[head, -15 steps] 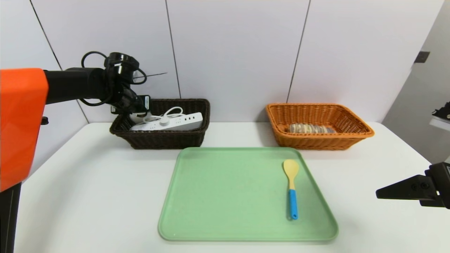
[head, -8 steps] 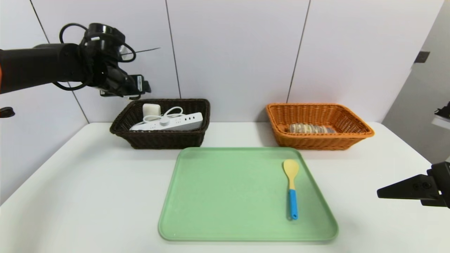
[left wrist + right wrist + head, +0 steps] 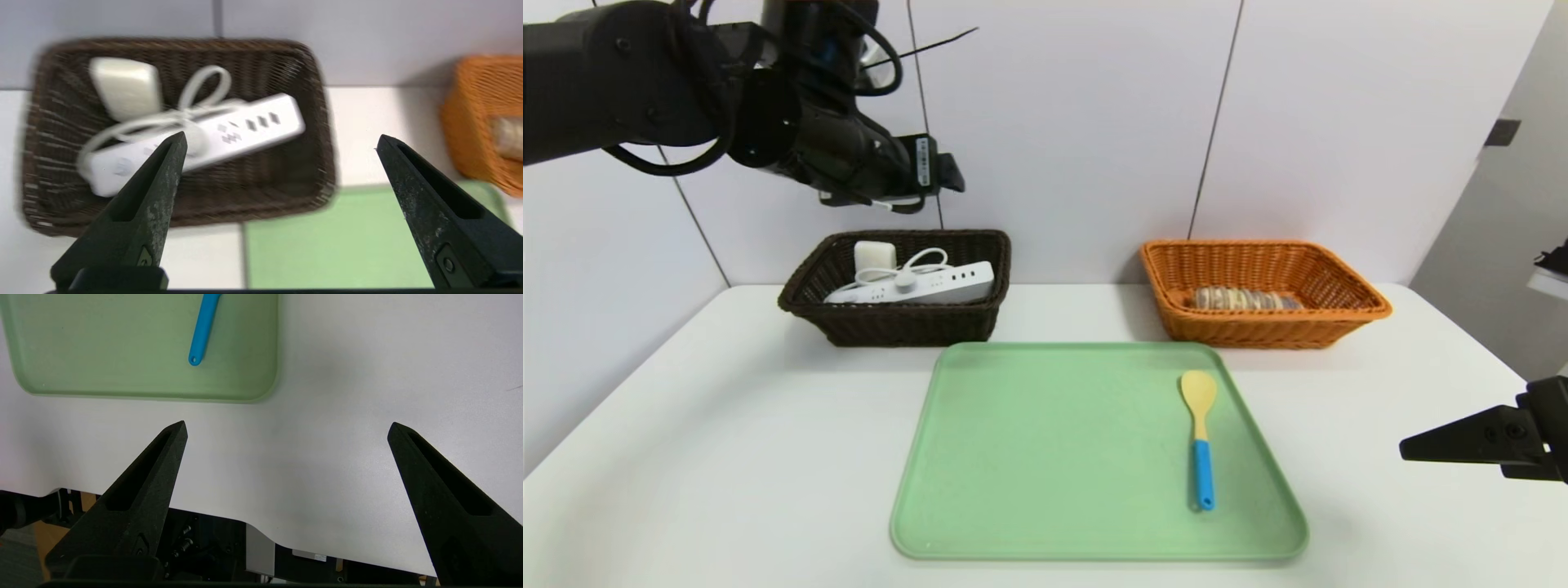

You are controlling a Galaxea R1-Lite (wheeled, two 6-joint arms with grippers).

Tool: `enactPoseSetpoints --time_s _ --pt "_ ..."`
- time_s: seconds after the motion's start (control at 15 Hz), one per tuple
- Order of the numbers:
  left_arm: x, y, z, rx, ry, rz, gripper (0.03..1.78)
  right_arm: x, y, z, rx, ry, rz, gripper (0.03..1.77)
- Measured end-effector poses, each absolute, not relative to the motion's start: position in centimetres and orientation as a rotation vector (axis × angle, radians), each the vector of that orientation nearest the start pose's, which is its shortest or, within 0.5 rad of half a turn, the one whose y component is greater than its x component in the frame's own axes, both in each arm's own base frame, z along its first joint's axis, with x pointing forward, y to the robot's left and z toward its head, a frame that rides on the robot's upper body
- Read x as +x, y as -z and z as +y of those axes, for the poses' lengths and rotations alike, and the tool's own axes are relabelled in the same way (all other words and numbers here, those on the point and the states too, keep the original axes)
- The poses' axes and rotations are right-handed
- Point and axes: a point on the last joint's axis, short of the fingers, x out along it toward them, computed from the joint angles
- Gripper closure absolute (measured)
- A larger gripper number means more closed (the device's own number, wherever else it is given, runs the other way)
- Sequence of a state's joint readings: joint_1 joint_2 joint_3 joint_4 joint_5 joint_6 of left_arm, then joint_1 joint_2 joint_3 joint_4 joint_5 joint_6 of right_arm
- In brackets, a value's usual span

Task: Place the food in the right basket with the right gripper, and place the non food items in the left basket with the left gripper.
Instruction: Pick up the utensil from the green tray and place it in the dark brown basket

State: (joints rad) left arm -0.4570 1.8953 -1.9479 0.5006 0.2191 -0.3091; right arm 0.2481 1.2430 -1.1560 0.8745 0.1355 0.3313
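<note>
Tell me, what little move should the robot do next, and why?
Probably swing the open, empty left hand from above the dark brown wicker basket toward the yellow spoon with the blue handle. It alone remains on the green tray; the white power strip and white block sit in that basket, the striped loaf in the orange wicker basket.

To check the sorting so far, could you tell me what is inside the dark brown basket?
The dark brown basket holds a white power strip with its looped cord and a white rounded block behind it. The basket floor beneath them is only partly covered.
</note>
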Motion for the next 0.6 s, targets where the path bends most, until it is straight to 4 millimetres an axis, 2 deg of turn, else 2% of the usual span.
enactPoseSetpoints --time_s 0.27,0.6 --pt "29.5 -30.7 -19.9 -0.199 0.264 0.554 0.14 13.6 -26.1 3.8 0.248 -0.191 1.005 0.10" --pt "26.6 -27.9 -22.4 -0.148 0.327 0.670 0.13 13.8 -26.3 3.8 0.248 -0.195 1.000 0.10"
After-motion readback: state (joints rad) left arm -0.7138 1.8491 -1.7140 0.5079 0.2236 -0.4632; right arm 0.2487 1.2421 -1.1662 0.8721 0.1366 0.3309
